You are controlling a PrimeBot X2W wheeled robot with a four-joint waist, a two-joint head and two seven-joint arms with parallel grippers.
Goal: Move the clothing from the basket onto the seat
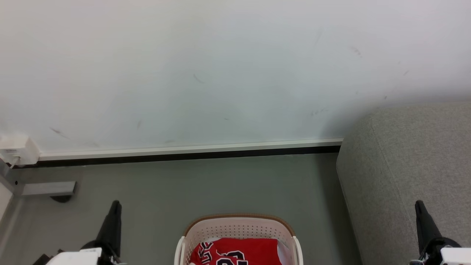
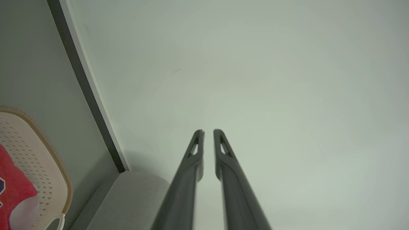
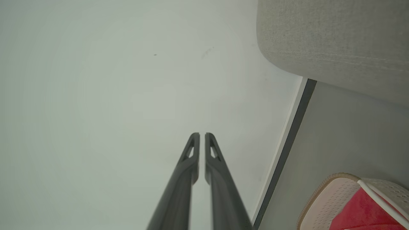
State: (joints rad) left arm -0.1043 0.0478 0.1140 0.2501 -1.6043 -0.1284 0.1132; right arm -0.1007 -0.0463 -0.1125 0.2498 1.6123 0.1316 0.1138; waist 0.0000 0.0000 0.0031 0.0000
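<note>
Red clothing (image 1: 239,251) with black-and-white lettering lies in the cream perforated basket (image 1: 239,226) with a brown rim, on the floor at the bottom centre of the head view. The grey fabric seat (image 1: 408,165) stands to the right of the basket. My left gripper (image 1: 116,203) points up at the lower left, left of the basket, shut and empty. My right gripper (image 1: 418,203) points up at the lower right, in front of the seat, also shut with nothing held. In the wrist views my left gripper (image 2: 208,131) and right gripper (image 3: 202,134) aim at the wall; basket (image 2: 38,153) (image 3: 329,198), clothing (image 2: 12,191) (image 3: 361,210) and seat (image 2: 134,201) (image 3: 335,41) show at the edges.
A pale wall (image 1: 220,73) with a white-and-black skirting board (image 1: 191,151) rises behind the grey floor (image 1: 206,187). A white socket box (image 1: 16,150) and a grey bracket (image 1: 48,188) sit at the far left.
</note>
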